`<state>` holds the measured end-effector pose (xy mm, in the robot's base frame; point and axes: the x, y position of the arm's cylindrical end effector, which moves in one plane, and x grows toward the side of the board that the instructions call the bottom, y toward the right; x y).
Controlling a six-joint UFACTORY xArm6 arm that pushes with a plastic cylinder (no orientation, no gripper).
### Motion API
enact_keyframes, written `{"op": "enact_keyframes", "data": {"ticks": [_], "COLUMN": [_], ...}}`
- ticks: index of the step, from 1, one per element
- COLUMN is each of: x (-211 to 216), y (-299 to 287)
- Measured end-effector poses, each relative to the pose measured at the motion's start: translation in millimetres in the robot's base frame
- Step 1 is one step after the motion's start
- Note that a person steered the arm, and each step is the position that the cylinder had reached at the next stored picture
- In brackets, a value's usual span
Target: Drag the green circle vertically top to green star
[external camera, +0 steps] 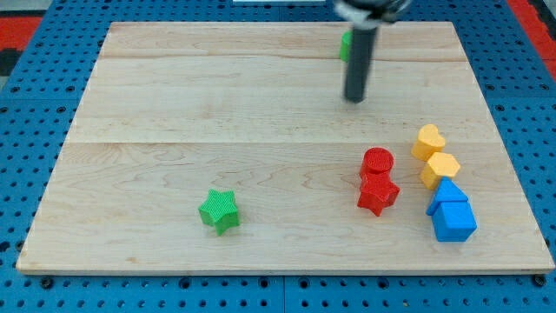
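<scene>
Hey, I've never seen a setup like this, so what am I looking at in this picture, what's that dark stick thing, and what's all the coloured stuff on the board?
This is one camera's view of a wooden board on a blue pegboard. The dark stick is a robot arm's pushing rod; it holds nothing, only slides blocks. My tip sits near the view's top, just below a green block that the rod partly hides, probably the green circle. A green star lies at the lower left. At the right sit a red round block touching a red star, two yellow blocks and two blue blocks.
</scene>
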<state>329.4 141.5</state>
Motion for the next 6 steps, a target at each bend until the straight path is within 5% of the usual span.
{"op": "enact_keyframes", "data": {"ticks": [1, 2, 4, 5, 6], "x": [-79, -93, 35, 8, 2], "y": [15, -45, -150, -132, -203]}}
